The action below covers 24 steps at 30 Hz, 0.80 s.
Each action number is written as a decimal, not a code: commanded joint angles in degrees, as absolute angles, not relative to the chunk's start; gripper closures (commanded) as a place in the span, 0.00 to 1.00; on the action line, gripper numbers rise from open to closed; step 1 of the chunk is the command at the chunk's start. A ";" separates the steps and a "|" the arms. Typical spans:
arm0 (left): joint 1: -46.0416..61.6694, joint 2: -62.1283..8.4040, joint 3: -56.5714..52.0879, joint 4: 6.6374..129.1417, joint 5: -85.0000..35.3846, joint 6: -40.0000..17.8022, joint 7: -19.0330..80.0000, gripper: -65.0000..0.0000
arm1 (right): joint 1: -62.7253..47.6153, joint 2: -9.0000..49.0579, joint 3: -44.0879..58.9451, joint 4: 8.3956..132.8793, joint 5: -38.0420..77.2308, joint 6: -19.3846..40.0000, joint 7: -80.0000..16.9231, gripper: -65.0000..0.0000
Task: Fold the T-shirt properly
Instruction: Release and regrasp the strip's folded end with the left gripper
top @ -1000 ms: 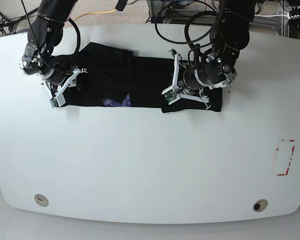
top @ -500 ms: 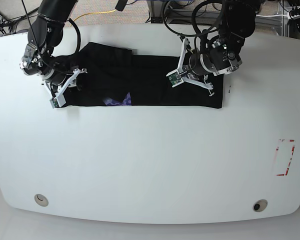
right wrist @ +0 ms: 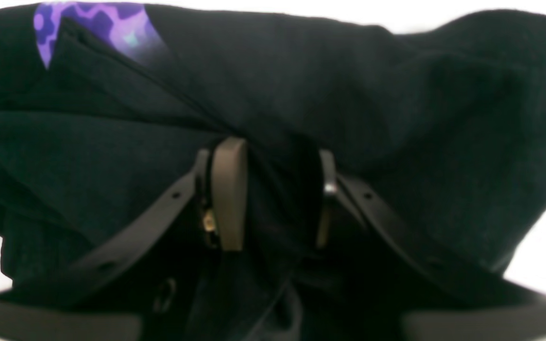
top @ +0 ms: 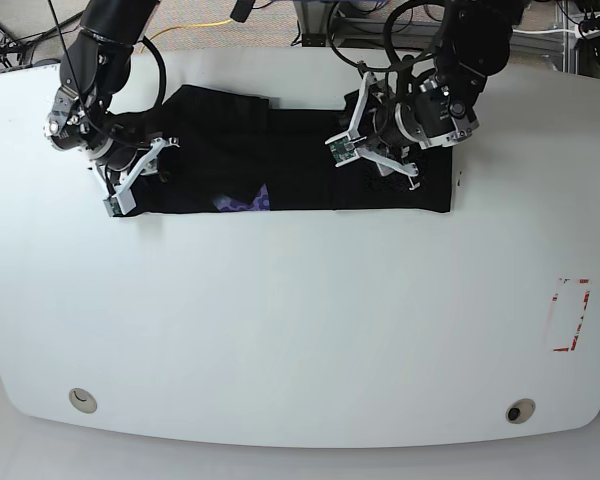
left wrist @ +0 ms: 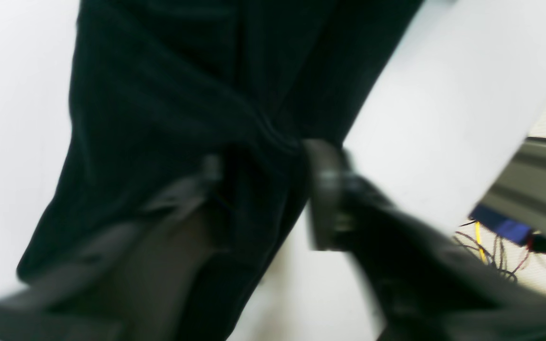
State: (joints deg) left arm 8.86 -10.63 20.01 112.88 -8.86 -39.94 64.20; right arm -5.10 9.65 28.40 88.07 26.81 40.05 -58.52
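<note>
**Black T-shirt lies in a long band at the far side of the table**

White table (top: 280,330) fills most of the base view, with cables and grey floor beyond its far edge. On its far half lies the T-shirt (top: 290,160), folded into a long black band running left to right, with a small purple patch of print (top: 245,203) showing at its near edge, left of centre.

At the left end of the band, the right gripper (right wrist: 273,189) is raised above the table. Its wrist view shows the two fingers (right wrist: 228,189) standing a little apart with a thick ridge of black cloth bunched up between them, so it is pinching the T-shirt. The purple print sits at the upper left of that view.

Over the right part of the band is the left gripper (left wrist: 259,189); from the base view I cannot tell whether it touches the cloth. Its wrist view is blurred, yet its fingers (left wrist: 323,189) stand clearly parted, with a fold of cloth in view and no firm pinch visible.

A red-and-white marking (top: 568,315) lies near the table's right edge, well apart from the T-shirt.
</note>
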 commanded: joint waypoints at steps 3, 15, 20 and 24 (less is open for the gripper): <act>8.13 -9.63 19.56 114.24 -15.96 -40.00 63.43 0.41 | -4.70 10.15 28.53 89.01 26.68 40.00 -58.42 0.70; 5.67 -9.45 -6.81 114.07 -41.01 -40.00 65.71 0.41 | -4.79 10.15 28.62 89.19 26.86 40.00 -58.42 0.70; 5.32 -9.63 -15.87 108.44 -39.60 -40.00 65.98 0.60 | -4.53 10.33 28.62 89.10 27.03 40.00 -58.42 0.70; 4.09 -11.30 -16.04 103.52 -38.46 -40.00 66.24 0.93 | -4.44 10.15 28.62 89.45 27.12 40.00 -58.42 0.70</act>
